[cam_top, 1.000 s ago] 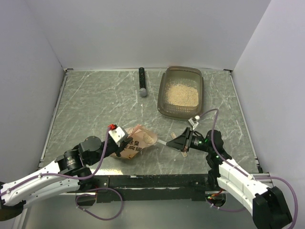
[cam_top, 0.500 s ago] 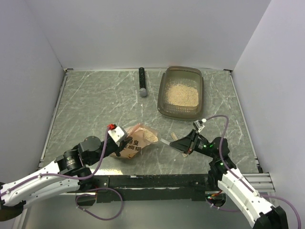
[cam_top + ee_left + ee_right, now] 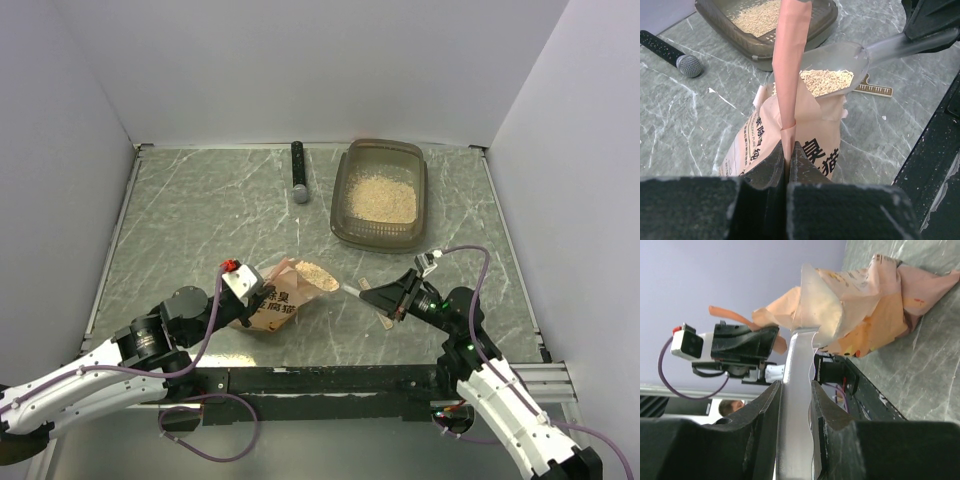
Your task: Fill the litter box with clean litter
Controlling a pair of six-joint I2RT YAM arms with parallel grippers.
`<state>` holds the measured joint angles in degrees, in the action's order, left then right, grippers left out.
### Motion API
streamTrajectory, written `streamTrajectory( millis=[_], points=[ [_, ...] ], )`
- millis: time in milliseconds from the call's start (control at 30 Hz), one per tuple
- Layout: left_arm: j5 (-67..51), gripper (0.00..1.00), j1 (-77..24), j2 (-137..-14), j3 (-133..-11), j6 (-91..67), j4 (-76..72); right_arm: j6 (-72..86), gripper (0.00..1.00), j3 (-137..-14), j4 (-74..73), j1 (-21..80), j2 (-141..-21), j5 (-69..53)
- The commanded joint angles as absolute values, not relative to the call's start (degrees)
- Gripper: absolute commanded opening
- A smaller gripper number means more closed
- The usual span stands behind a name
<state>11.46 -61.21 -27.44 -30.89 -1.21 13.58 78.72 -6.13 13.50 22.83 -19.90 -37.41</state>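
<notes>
The litter box (image 3: pixel 341 205) stands at the back right with clean litter (image 3: pixel 383 197) spread in it; the left wrist view shows its wall (image 3: pixel 805 35) too. An orange-pink pouch (image 3: pixel 283 303) lies near the front centre. My left gripper (image 3: pixel 248 300) is shut on the pouch's upper edge (image 3: pixel 789 100) and holds its mouth up. My right gripper (image 3: pixel 388 298) is shut on the handle (image 3: pixel 797 365) of a translucent scoop. The scoop's bowl (image 3: pixel 827 80) is at the pouch mouth and holds tan granules.
A black microphone (image 3: pixel 298 172) lies at the back, left of the litter box. A small flat tan strip (image 3: pixel 875 89) lies on the marble tabletop just right of the pouch. White walls close in the table on three sides.
My right gripper and the scoop have shifted slightly right and up. The left gripper has raised the pouch mouth a little. Both grips are unchanged.
</notes>
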Motion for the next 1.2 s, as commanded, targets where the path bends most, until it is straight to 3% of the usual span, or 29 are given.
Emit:
streamTrajectory(
  millis=[0, 533, 867, 1167],
  points=[
    [12.3, 0.01, -61.2, -26.9, -32.8, -1.7, 12.4, 81.3, 0.0, -9.3, 19.4, 22.5, -23.1, -32.5],
    [12.3, 0.01, -61.2, -25.9, -33.0, -1.9, 12.4, 84.7, 0.0, -15.1, 28.5, 22.5, -32.3, -23.0],
    [11.3, 0.01, -61.2, -25.2, -33.0, -2.4, 12.6, 84.6, 0.0, -14.9, 38.6, 22.5, -40.9, -7.8],
    [11.8, 0.01, -61.3, -25.0, -32.7, -2.3, 12.3, 75.5, 0.0, -19.1, 42.9, 21.5, -49.9, 5.9]
  ],
)
